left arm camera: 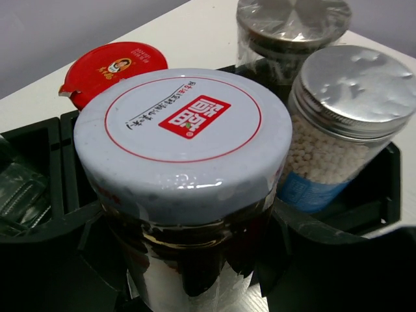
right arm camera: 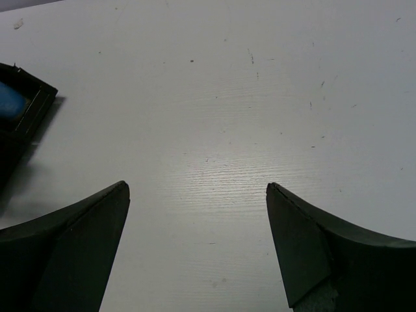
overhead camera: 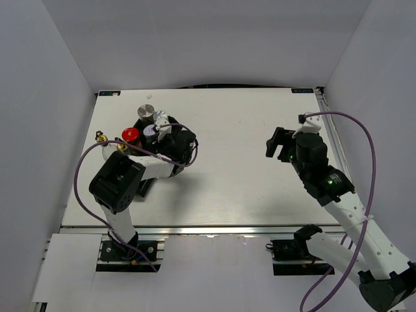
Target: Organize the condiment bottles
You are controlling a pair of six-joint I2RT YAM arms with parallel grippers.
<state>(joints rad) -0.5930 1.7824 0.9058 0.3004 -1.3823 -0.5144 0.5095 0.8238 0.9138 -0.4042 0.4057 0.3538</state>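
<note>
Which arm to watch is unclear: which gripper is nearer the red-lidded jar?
Left. The left gripper grips a white-lidded jar just beside the red-lidded jar; the right gripper hangs open over the table, far to its right.

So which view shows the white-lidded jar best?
Left wrist: the white-lidded jar fills the frame, lid print clear. The top view shows only its small lid; the right wrist view misses it.

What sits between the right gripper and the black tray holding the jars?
Nothing: only bare white table separates the open right gripper from the black tray, seen in the top and right wrist views.
</note>
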